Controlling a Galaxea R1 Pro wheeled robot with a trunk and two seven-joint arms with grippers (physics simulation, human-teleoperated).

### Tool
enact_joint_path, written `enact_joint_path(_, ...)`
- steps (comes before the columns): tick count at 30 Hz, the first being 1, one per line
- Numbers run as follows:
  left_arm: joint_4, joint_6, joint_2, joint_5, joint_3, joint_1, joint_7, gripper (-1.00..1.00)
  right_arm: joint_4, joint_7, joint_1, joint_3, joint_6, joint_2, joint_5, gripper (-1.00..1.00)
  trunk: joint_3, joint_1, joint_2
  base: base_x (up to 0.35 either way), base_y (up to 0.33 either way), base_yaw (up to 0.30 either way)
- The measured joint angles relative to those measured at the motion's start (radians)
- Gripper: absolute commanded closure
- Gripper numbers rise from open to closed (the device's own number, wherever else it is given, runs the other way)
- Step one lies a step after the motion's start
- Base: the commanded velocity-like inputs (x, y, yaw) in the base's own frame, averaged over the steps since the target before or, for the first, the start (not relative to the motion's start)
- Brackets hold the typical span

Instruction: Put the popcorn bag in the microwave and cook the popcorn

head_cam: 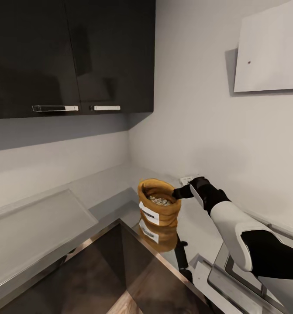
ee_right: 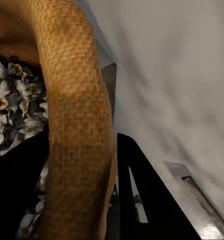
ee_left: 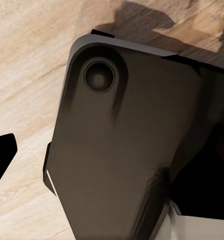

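Popcorn bag (head_cam: 158,208) on steel countertop (head_cam: 120,192)

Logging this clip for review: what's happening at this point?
The robot's right pincer is at the rolled rim of the popcorn bag, one finger inside and one outside. The bag stands upright on the countertop near the corner, with popcorn inside. The left wrist camera looks down at wood floor.

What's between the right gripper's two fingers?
The popcorn bag's rolled rim: right wrist view shows one finger inside over the popcorn, the other outside. Head view agrees: right gripper at the rim.
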Motion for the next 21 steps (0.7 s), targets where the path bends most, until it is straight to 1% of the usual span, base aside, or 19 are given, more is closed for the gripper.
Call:
enact_joint_path(2,0.000,0.000,0.000,0.000,0.000,0.000,0.000,-1.00,-0.092,0.000,0.000,-0.005,0.089,0.001,-0.003,1.00,0.000,0.000,0.000,0.000,0.000,0.000)
enact_joint_path(3,0.000,0.000,0.000,0.000,0.000,0.000,0.000,-1.00,-0.143,0.000,0.000,-0.006,0.151,0.002,-0.003,1.00,0.000,0.000,0.000,0.000,0.000,0.000)
enact_joint_path(5,0.001,0.000,0.000,0.000,0.000,0.000,0.000,-1.00,-0.301,-0.001,0.000,-0.009,0.324,0.003,-0.012,1.00,0.000,0.000,0.000,0.000,0.000,0.000)
enact_joint_path(6,0.001,0.000,0.000,0.000,0.000,0.000,0.000,-1.00,-0.355,-0.001,0.000,-0.009,0.359,0.003,-0.014,1.00,0.000,0.000,0.000,0.000,0.000,0.000)
enact_joint_path(9,0.001,0.000,0.000,0.000,0.000,0.000,0.000,-1.00,-0.401,-0.001,0.000,-0.011,0.360,0.002,-0.013,1.00,0.000,0.000,0.000,0.000,0.000,0.000)
enact_joint_path(18,0.001,0.000,-0.001,0.000,0.000,0.000,0.000,-1.00,-0.409,-0.002,0.000,-0.012,0.359,-0.001,-0.011,1.00,0.000,0.000,0.000,-0.004,0.000,0.000)
enact_joint_path(21,0.001,0.000,-0.002,0.000,-0.001,0.000,0.000,-1.00,-0.409,-0.002,0.000,-0.012,0.360,-0.002,-0.012,1.00,0.000,0.001,0.000,-0.287,0.000,0.000)
